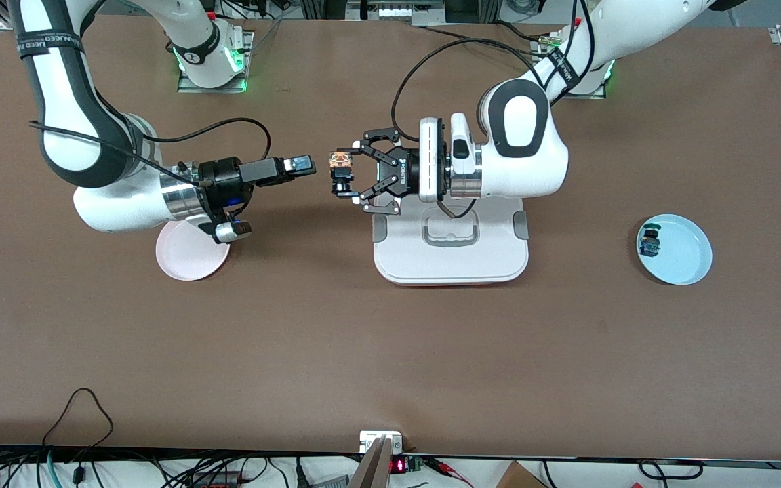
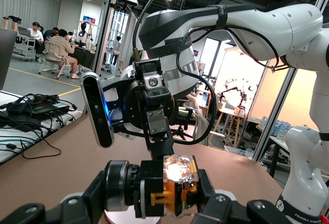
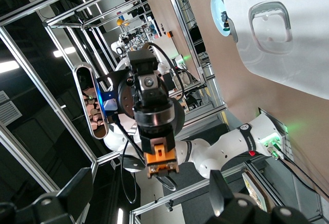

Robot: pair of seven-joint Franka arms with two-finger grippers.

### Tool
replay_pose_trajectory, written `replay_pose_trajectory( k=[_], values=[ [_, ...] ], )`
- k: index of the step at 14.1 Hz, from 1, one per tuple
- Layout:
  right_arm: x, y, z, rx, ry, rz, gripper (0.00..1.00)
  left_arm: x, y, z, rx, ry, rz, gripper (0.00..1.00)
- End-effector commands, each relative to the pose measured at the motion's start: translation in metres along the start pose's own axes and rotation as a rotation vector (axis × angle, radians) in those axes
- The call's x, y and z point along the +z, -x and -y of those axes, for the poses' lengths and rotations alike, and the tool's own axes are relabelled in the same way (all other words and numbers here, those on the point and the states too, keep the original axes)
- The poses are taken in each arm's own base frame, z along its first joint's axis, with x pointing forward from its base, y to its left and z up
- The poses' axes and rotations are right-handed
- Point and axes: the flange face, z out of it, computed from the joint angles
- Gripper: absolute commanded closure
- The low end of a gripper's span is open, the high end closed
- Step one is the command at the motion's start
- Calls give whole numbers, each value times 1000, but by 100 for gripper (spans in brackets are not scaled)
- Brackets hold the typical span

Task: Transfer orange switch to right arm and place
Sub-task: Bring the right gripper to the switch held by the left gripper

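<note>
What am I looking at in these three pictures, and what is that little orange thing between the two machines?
These are two robot arms bolted to a brown table. One picture looks down from a high camera; the other two come from cameras on each arm's wrist. The left end effector is shut on the orange switch, a tiny push-button, holding it up in the air. The right end effector faces it with fingers open, not touching. On the table lie a pink plate, a white tray and a blue plate carrying a similar dark switch.
</note>
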Motion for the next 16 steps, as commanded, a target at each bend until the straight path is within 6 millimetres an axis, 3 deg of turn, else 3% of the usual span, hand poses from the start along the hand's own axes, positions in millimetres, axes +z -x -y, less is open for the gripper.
replay_pose_trajectory(
  k=[1,9,16],
  values=[
    [9,-11,2,-7,-64,-24,0,1,-1,-3,10,-14,-18,100],
    [48,-10,-3,-35,-15,-65,0,1,-2,-3,12,-15,-20,100],
    [44,-3,-8,-34,-19,-59,2,0,-1,-3,13,-15,-19,100]
  ],
)
